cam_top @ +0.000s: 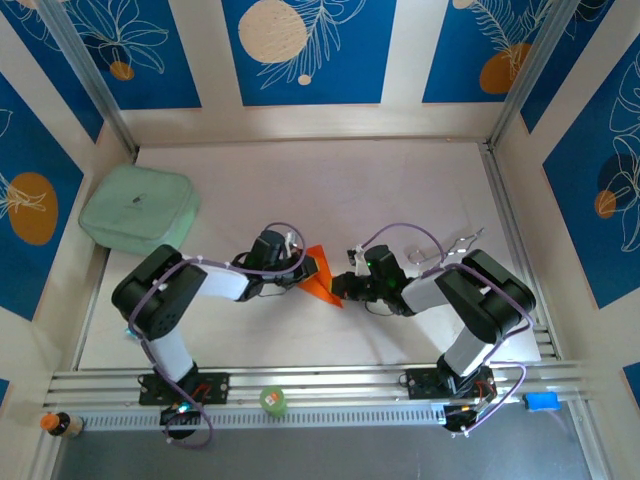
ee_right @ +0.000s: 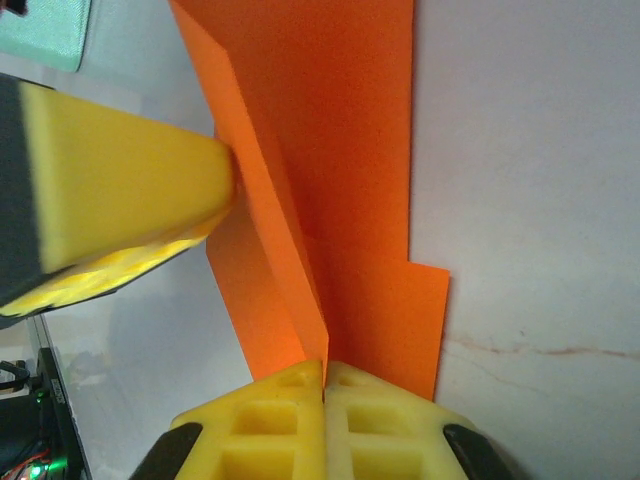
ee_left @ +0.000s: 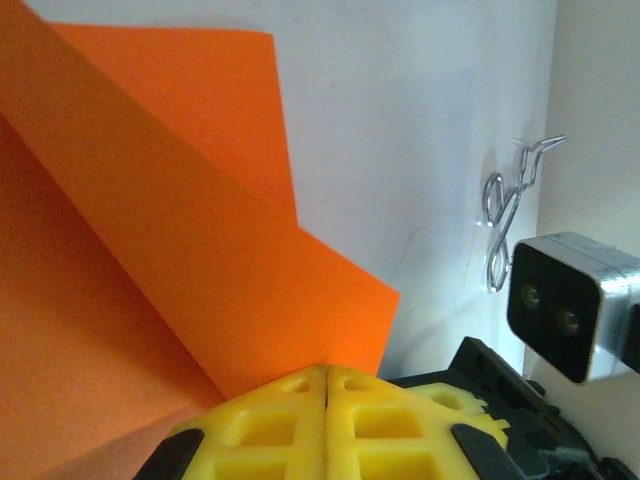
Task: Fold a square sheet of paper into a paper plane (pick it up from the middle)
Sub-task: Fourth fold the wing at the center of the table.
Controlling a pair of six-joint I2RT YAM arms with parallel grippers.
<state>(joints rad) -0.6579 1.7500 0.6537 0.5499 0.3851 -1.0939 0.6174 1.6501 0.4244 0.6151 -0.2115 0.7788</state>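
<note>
The square sheet of paper (cam_top: 320, 279) is bright orange and folded into a pointed wedge with layered flaps. It is between the two grippers just above the table's middle. My left gripper (cam_top: 309, 270) presses against it from the left, and in the left wrist view its yellow fingertips (ee_left: 327, 374) are shut with no paper between them. From the right, my right gripper (cam_top: 340, 285) holds it. The right wrist view has that gripper (ee_right: 324, 368) shut on an upright crease of the paper (ee_right: 350, 150), with the left gripper's yellow finger (ee_right: 120, 210) touching the sheet's left side.
A pale green pad (cam_top: 140, 208) lies at the back left. A metal scissor-like tool (cam_top: 455, 243) lies at the right, behind the right arm. A small green round object (cam_top: 273, 401) sits on the front rail. Walls close in the table.
</note>
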